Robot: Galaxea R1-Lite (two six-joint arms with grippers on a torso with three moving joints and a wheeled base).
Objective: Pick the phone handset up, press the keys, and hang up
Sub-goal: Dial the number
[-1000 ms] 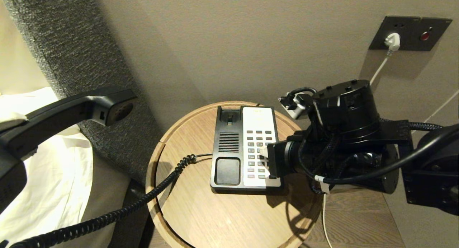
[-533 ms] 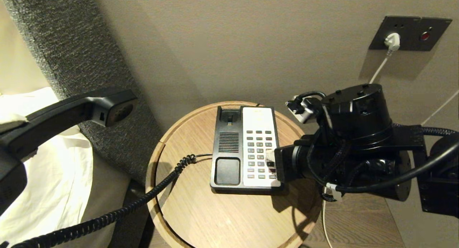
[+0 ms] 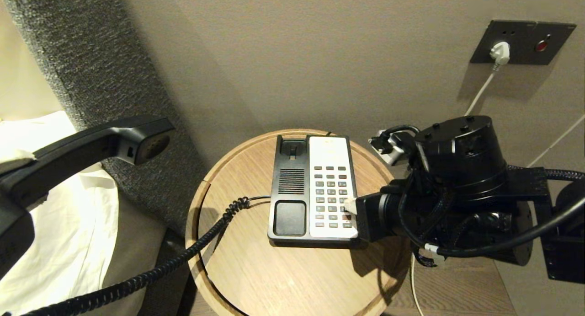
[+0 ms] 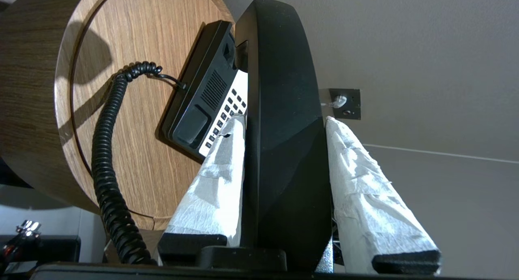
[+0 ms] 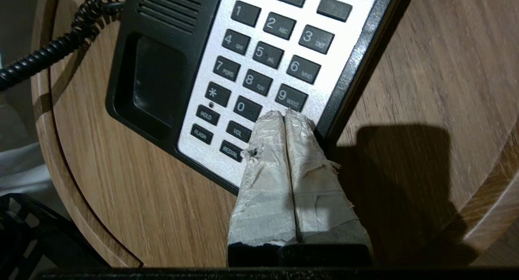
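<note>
The black phone handset [image 3: 91, 144] hangs in the air to the left of the table, off its cradle. My left gripper [image 4: 284, 118] is shut on it, one taped finger on each side of its middle [image 4: 284, 158]. Its coiled cord [image 3: 201, 238] runs down to the phone base [image 3: 290, 217] on the table. My right gripper [image 5: 285, 114] is shut with nothing in it. Its taped tips [image 3: 350, 205] hover over the lower right corner of the keys [image 5: 259, 55], just below the 9 key. They hide the key beside 0. I cannot tell if they touch.
The phone sits on a round wooden table [image 3: 283, 279] with a raised rim. A dark wall socket plate [image 3: 521, 41] with a white plug and cable is at the back right. A grey padded headboard [image 3: 91, 55] and white bedding [image 3: 68, 224] lie to the left.
My right arm has drawn back to the right, and its tips have slid from the middle of the keypad to its lower right edge. The handset and left gripper have stayed put.
</note>
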